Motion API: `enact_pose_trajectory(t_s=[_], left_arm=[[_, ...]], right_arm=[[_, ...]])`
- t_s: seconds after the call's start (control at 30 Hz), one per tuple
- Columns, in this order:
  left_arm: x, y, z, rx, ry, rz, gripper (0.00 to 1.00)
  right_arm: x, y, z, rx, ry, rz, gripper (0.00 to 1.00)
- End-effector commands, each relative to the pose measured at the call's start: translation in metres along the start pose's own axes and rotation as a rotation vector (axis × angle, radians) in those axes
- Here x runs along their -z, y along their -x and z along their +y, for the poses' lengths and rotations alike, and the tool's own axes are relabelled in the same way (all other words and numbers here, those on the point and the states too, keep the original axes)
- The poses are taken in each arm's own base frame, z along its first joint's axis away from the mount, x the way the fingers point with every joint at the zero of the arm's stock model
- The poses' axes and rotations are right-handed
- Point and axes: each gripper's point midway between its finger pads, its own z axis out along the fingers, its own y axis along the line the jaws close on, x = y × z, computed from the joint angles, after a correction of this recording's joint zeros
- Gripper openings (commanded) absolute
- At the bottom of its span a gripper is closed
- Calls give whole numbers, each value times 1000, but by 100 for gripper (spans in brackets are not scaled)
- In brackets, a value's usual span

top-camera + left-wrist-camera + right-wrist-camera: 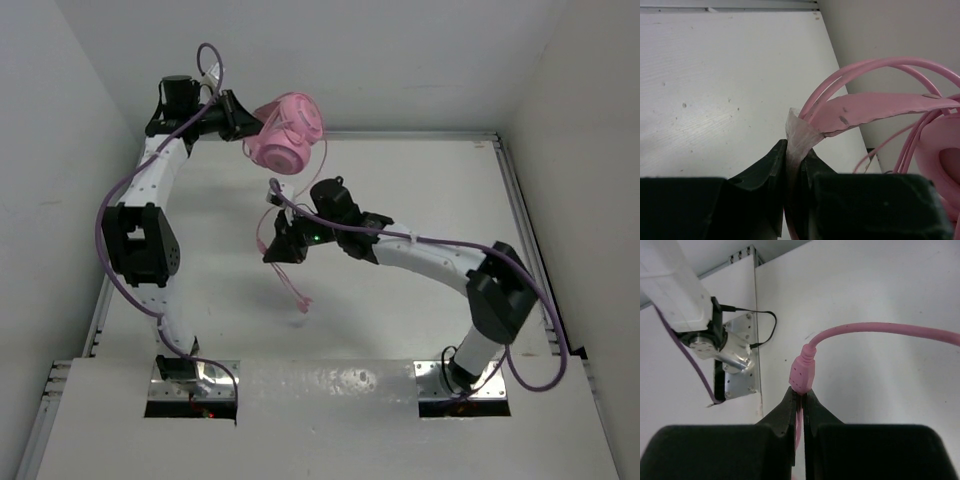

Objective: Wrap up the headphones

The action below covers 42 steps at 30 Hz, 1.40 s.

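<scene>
Top external: left gripper [249, 127] clamps round headphones [288, 136]; right gripper [272, 256], thin cord [291, 287].

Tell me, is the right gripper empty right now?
No, the right gripper is closed on the pink cord, pinching it just below its small blocky piece.

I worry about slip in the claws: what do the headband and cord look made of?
Headband: seemingly soft pink imitation leather, matte, with small scuffs and a thin, flat edge. Cord: likely a rubbery plastic sheath, smooth with slight sheen, bending in soft curves.
</scene>
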Motion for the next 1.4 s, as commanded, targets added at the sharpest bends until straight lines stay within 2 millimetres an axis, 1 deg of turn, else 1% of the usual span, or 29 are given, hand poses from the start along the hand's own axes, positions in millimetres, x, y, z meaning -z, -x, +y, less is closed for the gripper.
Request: enact_pose_trajectory(t_s=[0.0,0.03,0.07,0.17,0.2,0.23,0.3,0.33,0.37,0.4,0.43,0.5,0.53,0.6,0.63,0.73,0.83,0.87,0.93,0.97,1.0,1.03,1.07,1.17,1.2,1.23,1.3,1.33,1.37], left_arm=[[32,26,-76,-181,-79,-82,0],[33,29,-76,-197,-62,-93,0],[34,27,-74,-208,-49,-90,0],[30,23,-62,-197,-18,-89,0],[28,21,-58,-194,-12,-85,0],[28,18,-54,-196,-6,-75,0],[27,13,-47,-206,11,-63,0],[26,11,-39,-209,42,-61,0],[26,4,-28,-231,76,-40,0],[26,1,-20,-239,104,-32,0],[26,-5,-6,-260,154,-17,0],[26,-9,9,-283,208,-4,0],[27,-12,21,-289,256,-2,0],[29,-15,33,-323,299,12,0],[30,-17,41,-328,331,16,0],[32,-19,49,-356,359,31,0],[33,-23,51,-399,351,54,0],[33,-25,51,-411,344,67,0],[36,-27,50,-454,340,86,0],[37,-27,50,-473,348,91,0],[40,-25,54,-495,375,94,0],[42,-26,59,-528,393,113,0],[43,-26,61,-547,403,122,0],[45,-29,69,-627,435,175,0],[45,-27,67,-664,460,184,0],[45,-30,70,-705,467,215,0],[45,-31,71,-756,489,242,0],[46,-32,73,-789,490,265,0],[46,-33,74,-804,487,276,0]], right_arm=[[-23,47,-7,103,59,-113,0],[-31,55,-7,107,75,-118,0],[-44,72,-7,106,115,-134,0],[-68,102,-6,118,167,-181,0],[-73,109,-3,131,186,-199,0],[-74,127,1,142,197,-233,0],[-83,134,-3,137,203,-264,0],[-84,142,-3,137,207,-285,0],[-81,161,2,139,218,-332,0],[-86,165,1,131,214,-348,0],[-83,180,7,119,223,-380,0],[-81,198,16,123,240,-445,0],[-78,208,19,72,239,-479,0],[-69,230,30,55,264,-569,0],[-62,240,32,-6,267,-603,0],[-49,251,34,-61,244,-667,0],[-44,253,27,-71,195,-673,0],[-45,249,17,-100,147,-658,0],[-32,243,0,-155,83,-661,0],[-19,246,-19,-186,30,-691,0],[-12,245,-26,-222,11,-695,0],[-8,234,-39,-255,-28,-667,0],[6,239,-48,-255,-59,-663,0],[17,220,-77,-241,-202,-477,0],[20,213,-86,-163,-255,-413,0],[27,201,-88,-171,-303,-312,0],[35,185,-103,-109,-380,-209,0],[44,176,-102,-120,-408,-138,0],[49,169,-109,-120,-432,-102,0]])
